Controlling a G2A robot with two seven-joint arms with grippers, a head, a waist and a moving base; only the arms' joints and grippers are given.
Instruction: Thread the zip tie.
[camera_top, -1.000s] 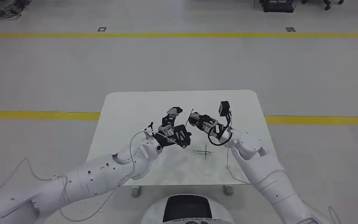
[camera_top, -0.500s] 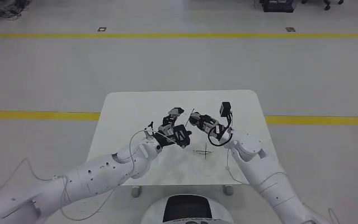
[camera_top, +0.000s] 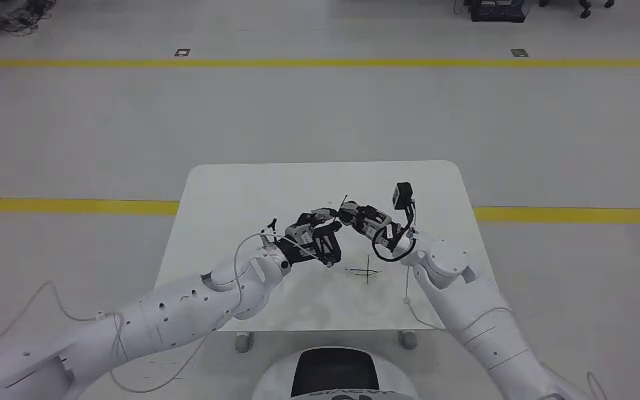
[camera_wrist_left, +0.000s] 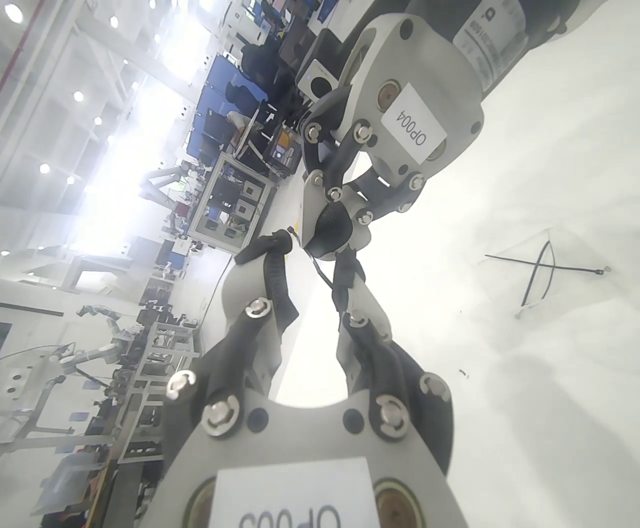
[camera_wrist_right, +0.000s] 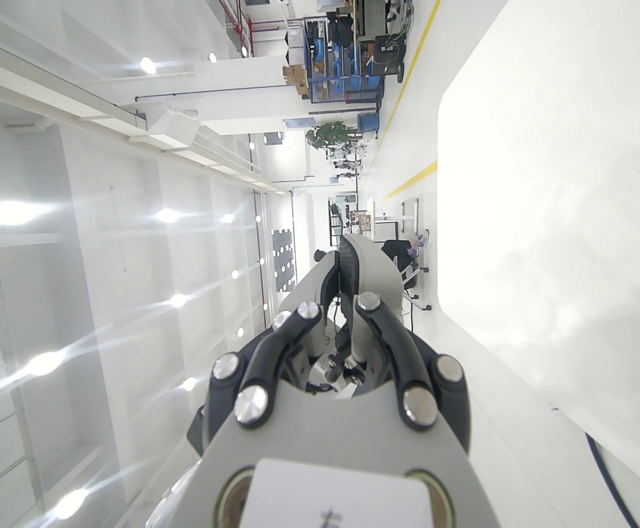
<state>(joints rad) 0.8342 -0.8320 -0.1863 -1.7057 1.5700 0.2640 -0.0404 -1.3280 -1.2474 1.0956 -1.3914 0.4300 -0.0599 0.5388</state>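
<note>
Zip tie (camera_wrist_left: 322, 272) pinched in closed right gripper (camera_wrist_right: 341, 256), between parted fingers of left gripper (camera_wrist_left: 307, 260).

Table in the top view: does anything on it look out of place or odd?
Only a small thing: two loose zip ties lie crossed over each other on the table, and one looks folded into a narrow loop. Nothing looks spilled or damaged.
</note>
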